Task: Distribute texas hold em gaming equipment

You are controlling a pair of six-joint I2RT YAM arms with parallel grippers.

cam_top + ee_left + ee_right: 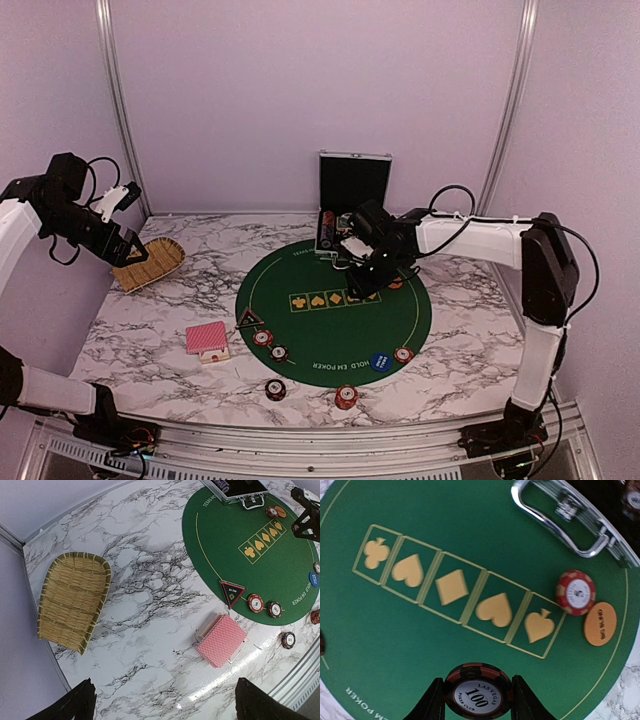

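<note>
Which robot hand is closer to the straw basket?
Left. The left gripper hovers close by the woven straw basket; the right gripper is far off over the round green felt mat.

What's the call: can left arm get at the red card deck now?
Likely yes: red card deck lies uncovered on bare marble, left of the mat; left claw hangs open, empty, nothing between.

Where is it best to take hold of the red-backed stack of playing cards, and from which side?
Probably grip the red-backed stack of playing cards by its two long edges, jaws coming straight down from above: it lies flat on the white marble table, with all edges free.
</note>
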